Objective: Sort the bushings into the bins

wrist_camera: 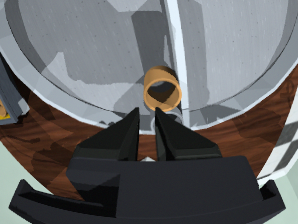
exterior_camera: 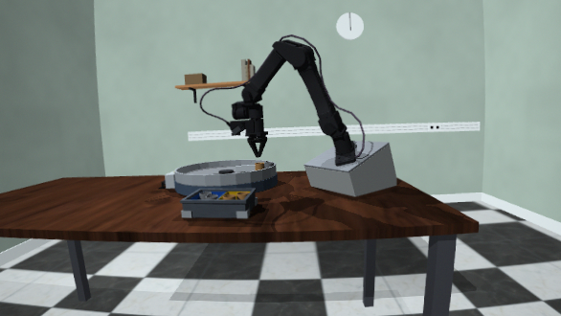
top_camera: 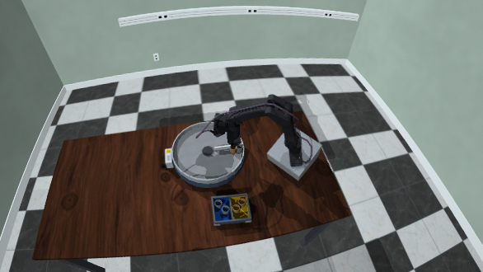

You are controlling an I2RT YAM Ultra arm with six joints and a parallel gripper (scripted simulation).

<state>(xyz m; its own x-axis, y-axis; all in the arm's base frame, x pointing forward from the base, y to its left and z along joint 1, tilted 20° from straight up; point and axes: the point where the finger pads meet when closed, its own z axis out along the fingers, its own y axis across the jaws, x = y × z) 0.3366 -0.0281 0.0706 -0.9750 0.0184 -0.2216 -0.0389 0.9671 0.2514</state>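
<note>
A bronze bushing (top_camera: 233, 151) lies on the grey turntable (top_camera: 208, 154) near its right rim, beside a white radial bar. In the wrist view the bushing (wrist_camera: 161, 90) sits just ahead of my fingertips with its bore facing up. My gripper (exterior_camera: 258, 153) hangs above the bushing (exterior_camera: 259, 166), clear of it. Its fingers stand nearly together with nothing between them. The blue bin (top_camera: 222, 207) holds steel bushings and the yellow bin (top_camera: 241, 203) holds bronze ones. A steel bushing shows on the turntable.
A dark hub (top_camera: 207, 151) sits at the turntable's centre. A small white box (top_camera: 168, 156) is at the turntable's left edge. The arm's grey base block (top_camera: 293, 154) stands to the right. The bin tray (exterior_camera: 218, 202) is in front of the turntable.
</note>
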